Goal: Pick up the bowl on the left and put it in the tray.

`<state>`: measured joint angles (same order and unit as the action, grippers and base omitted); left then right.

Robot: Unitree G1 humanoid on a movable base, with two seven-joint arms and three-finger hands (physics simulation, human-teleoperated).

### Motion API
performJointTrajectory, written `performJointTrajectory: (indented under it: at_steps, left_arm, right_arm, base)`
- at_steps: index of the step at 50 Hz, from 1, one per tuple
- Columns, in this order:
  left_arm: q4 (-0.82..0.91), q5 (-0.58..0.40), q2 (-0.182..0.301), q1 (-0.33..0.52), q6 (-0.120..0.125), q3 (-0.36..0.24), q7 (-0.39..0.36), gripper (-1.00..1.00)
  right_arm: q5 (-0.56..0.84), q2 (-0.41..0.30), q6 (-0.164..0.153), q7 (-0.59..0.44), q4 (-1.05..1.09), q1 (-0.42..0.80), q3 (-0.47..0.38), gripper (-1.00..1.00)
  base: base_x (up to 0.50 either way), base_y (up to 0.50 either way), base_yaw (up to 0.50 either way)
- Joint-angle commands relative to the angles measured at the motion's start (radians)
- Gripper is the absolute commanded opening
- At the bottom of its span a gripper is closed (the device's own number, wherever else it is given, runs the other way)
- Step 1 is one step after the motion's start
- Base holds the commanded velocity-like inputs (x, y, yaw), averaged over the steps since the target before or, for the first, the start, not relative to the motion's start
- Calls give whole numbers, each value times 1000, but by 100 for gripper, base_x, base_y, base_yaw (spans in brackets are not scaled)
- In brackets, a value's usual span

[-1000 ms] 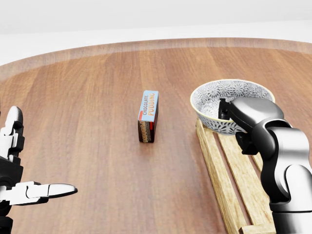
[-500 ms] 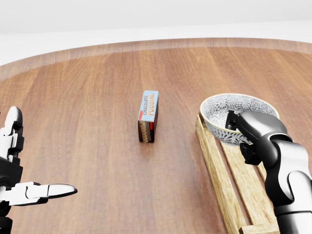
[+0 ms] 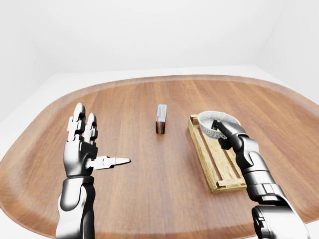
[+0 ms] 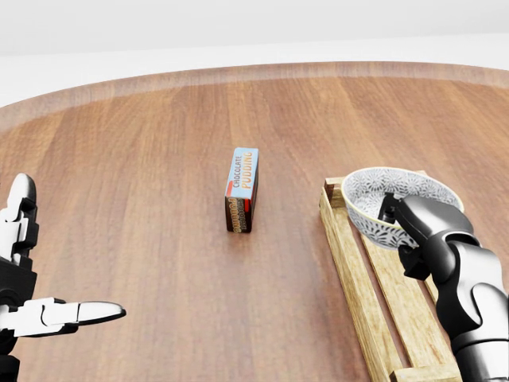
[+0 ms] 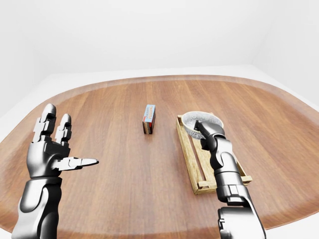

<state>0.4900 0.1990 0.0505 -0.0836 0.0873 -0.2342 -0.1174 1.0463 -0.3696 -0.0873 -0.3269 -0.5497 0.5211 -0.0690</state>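
At the left of the left-eye view my left hand is raised over the table, fingers close together and upright, thumb pointing right, holding nothing. Near the middle of the head view a pudding box lies on the wood, well apart from both hands. Right of it the tray, a slatted wooden one, runs from mid-height toward the bottom edge. The bowl, patterned, sits tilted over the tray's upper end; I cannot tell whether it touches the slats. My right hand is closed on the bowl's near rim, one finger hooked inside.
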Motion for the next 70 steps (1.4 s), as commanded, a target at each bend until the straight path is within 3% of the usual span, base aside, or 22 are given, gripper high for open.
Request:
performJointTrajectory:
  at_steps: [1, 48, 70]
  left_arm:
    - [-74, -22, -10, 7, 0, 26, 12, 100]
    - [-75, -22, -8, 8, 0, 26, 14, 100]
    - [-55, -11, -7, -1, 0, 8, 4, 100]
  right_arm:
    - [-12, -11, 0, 105, -194, 55, 7, -100]
    - [-41, -15, 0, 310, -532, 124, 63, -100]
    - [-50, -2, 0, 337, -592, 132, 90, -100]
  base:
    - [0, 0, 0]
    - [0, 0, 0]
    - [0, 0, 0]
